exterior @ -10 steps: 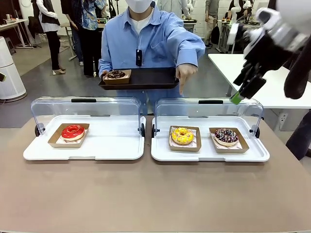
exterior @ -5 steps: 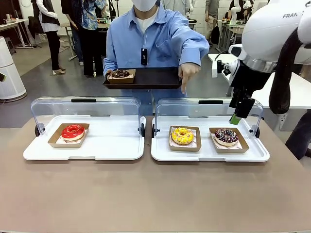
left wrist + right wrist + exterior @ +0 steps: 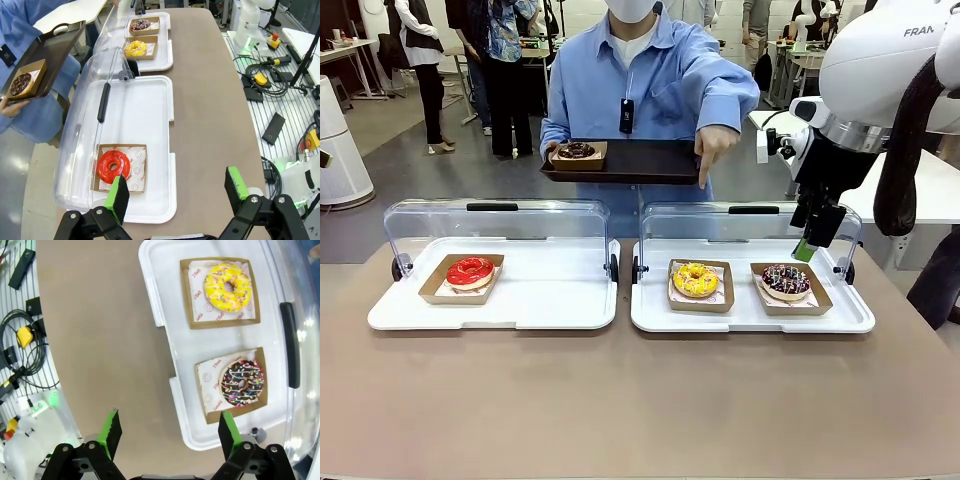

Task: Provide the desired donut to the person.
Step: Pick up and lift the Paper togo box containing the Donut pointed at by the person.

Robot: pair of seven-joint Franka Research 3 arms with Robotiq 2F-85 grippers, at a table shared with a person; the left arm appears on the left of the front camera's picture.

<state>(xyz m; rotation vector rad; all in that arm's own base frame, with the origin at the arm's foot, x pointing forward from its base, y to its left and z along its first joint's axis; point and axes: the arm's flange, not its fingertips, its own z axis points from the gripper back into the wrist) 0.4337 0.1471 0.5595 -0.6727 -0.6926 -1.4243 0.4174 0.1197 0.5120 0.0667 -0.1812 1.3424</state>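
Donut [image 3: 695,279], sprinkled yellow ring, cardboard tray [image 3: 701,308]

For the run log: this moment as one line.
person's hand points toward yellow donut | right jaws open above sprinkled donut | left jaws open near red donut

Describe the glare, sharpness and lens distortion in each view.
Front view: even indoor light, sharp throughout, only a faint sheen on the left lid. Left wrist view: the wide-angle lens mildly bows the table edge, and soft highlights streak that lid. Right wrist view: bright white glare spots sit on the right lid, while the sprinkled chocolate donut is crisp.
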